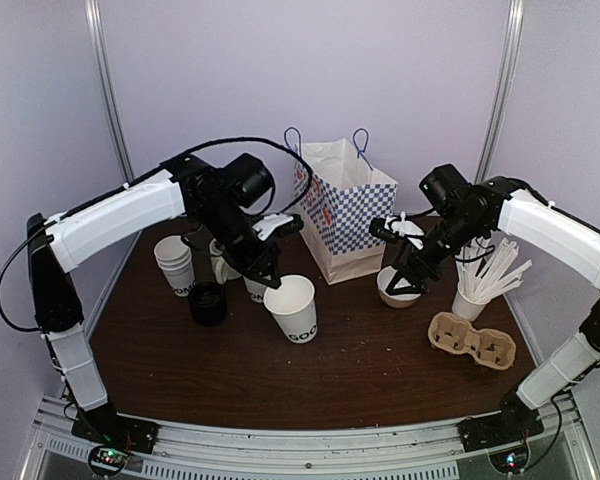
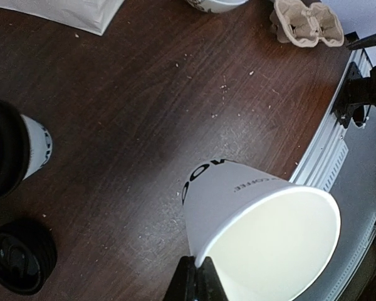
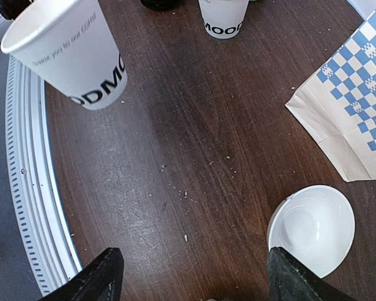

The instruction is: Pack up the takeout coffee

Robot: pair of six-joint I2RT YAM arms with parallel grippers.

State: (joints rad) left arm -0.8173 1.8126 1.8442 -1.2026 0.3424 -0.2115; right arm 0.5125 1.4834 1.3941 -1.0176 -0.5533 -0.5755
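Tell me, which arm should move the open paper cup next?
Left. The left gripper is already shut on the rim of the paper cup. The right gripper hangs open and empty near the white bowl.

Pale lilac walls [image 1: 380,60] closed in the booth on three sides, with a grey metal upright [image 1: 108,90] in each rear corner. The worktop [image 1: 380,370] was dark brown wood grain (speckled with pale crumbs), edged at the near side by a slotted aluminium rail [image 1: 310,445]. Light was even and soft.
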